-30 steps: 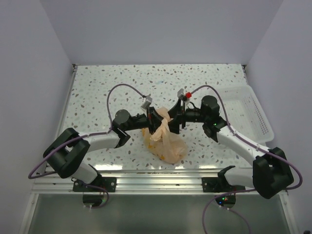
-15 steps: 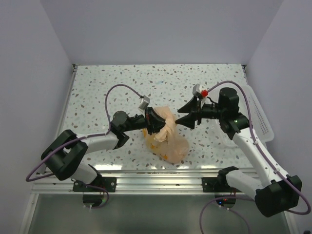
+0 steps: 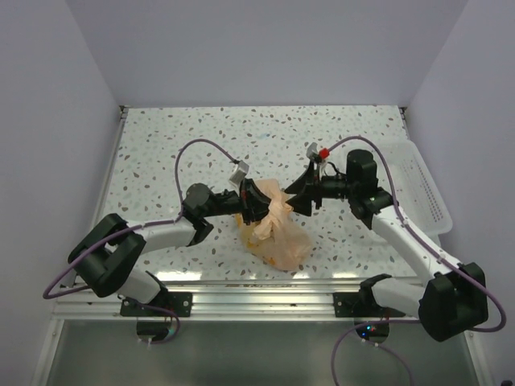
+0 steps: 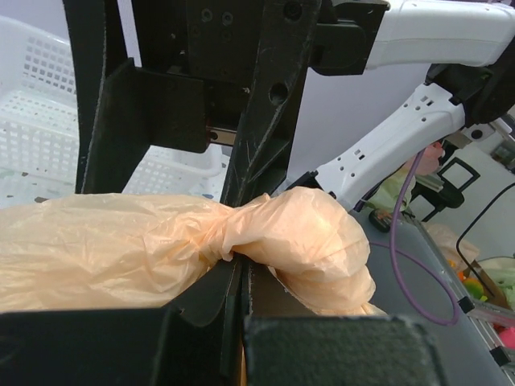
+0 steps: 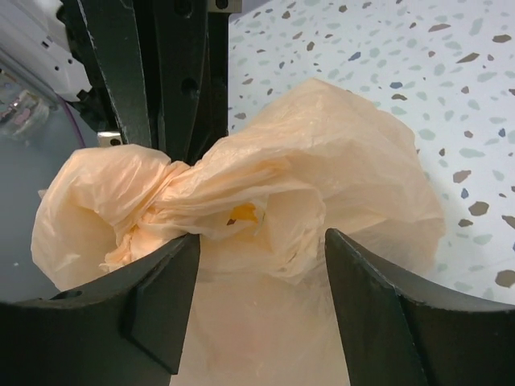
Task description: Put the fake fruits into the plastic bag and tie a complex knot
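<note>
The peach-orange plastic bag (image 3: 278,237) stands mid-table, its top twisted into a knot (image 3: 273,207). My left gripper (image 3: 257,203) is shut on the knot's twisted neck; the left wrist view shows the jaws (image 4: 239,261) pinching the film beside the knot (image 4: 217,237). My right gripper (image 3: 298,201) is open just right of the bag's top. In the right wrist view its fingers (image 5: 257,257) stand either side of the bunched bag (image 5: 322,161) without closing on it. A yellow fruit piece (image 5: 243,213) shows through a fold; the other fruits are hidden inside.
A white plastic tray (image 3: 414,189) sits at the table's right edge, behind the right arm, and shows in the left wrist view (image 4: 32,121). Purple cables loop above both wrists. The two grippers face each other closely across the bag's top.
The right gripper drew back to the right with jaws wide open, then returned to the bag's top, still open. The left gripper kept its hold; the bag shifted little.
</note>
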Tool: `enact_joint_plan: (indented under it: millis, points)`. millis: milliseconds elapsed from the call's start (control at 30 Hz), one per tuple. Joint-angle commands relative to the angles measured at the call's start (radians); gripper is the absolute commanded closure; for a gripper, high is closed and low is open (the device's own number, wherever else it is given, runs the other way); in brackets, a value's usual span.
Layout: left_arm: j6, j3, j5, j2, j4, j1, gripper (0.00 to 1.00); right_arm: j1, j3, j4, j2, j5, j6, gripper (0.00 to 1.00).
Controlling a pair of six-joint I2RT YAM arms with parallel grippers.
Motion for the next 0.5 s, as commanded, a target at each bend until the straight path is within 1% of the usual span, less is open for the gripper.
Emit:
enact_joint_plan:
  millis: [0,100,200,233,300,367,400,467]
  points:
    - [0.027,0.029,0.003,0.005,0.069,-0.006,1.00,0.039,-0.018,0.199,-0.013,-0.044,0.121,0.32]
    - [0.027,0.027,-0.012,0.010,0.080,-0.009,1.00,0.095,-0.013,0.196,-0.001,-0.027,0.113,0.31]
    - [0.024,0.036,-0.014,0.021,0.098,-0.020,1.00,0.121,-0.036,0.268,0.015,0.019,0.155,0.32]
    - [0.023,0.041,-0.008,0.022,0.101,-0.026,1.00,0.124,-0.047,0.298,0.019,0.048,0.171,0.33]
    - [0.021,0.042,-0.002,0.025,0.115,-0.044,1.00,0.129,-0.047,0.305,0.036,0.071,0.168,0.35]
    - [0.032,0.033,-0.026,0.022,0.109,-0.053,1.00,0.129,-0.041,0.294,0.042,0.081,0.150,0.35]
    - [0.033,0.032,-0.064,0.019,0.100,-0.053,1.00,0.130,-0.042,0.289,0.041,0.075,0.149,0.31]
    - [0.043,0.025,-0.080,0.018,0.089,-0.049,1.00,0.132,-0.035,0.205,0.030,0.079,0.098,0.26]
